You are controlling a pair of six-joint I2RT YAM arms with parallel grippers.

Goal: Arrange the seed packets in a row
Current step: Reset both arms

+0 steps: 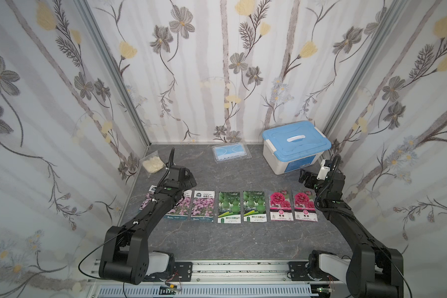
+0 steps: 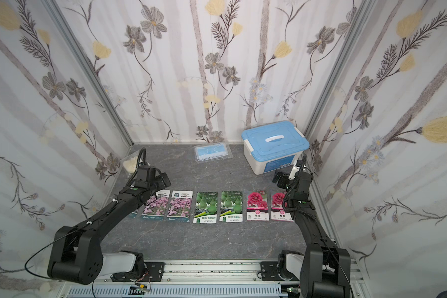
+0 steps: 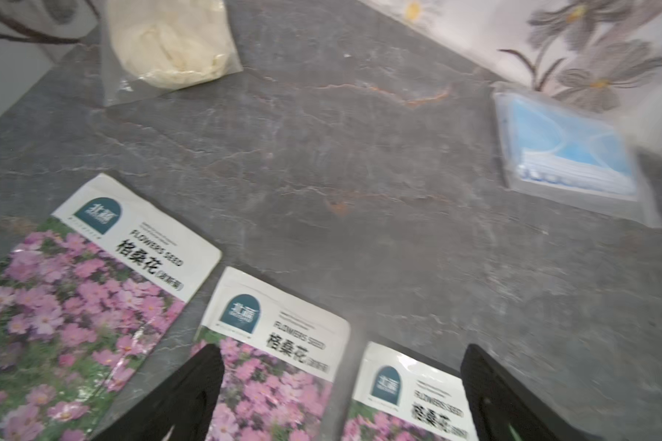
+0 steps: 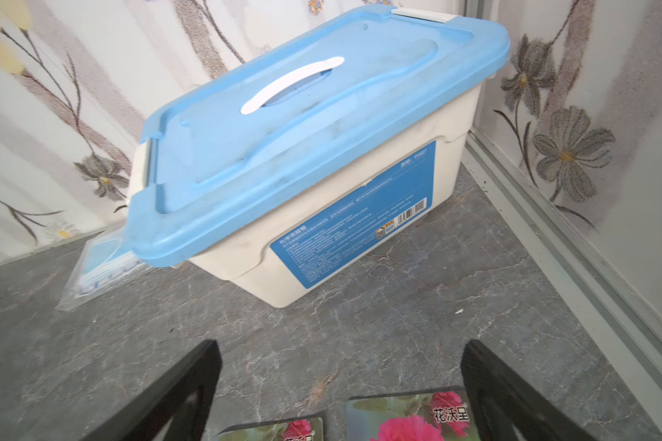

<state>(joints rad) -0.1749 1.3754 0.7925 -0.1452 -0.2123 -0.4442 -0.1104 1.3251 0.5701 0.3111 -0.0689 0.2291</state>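
Top views show seed packets (image 1: pixel 229 206) rowed, open table (image 1: pixel 230 175) behind; left gripper (image 3: pixel 341 351), right gripper (image 4: pixel 341 347) gape empty

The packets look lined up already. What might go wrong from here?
1. The left gripper hangs open close to the purple flower packets; pulling away, a finger might brush one and skew the row.
2. The right gripper hovers open between the red bloom packets and the blue-lidded box; a careless swing might bump either.
3. On the smooth tabletop, the glossy packets probably slide at a light touch.
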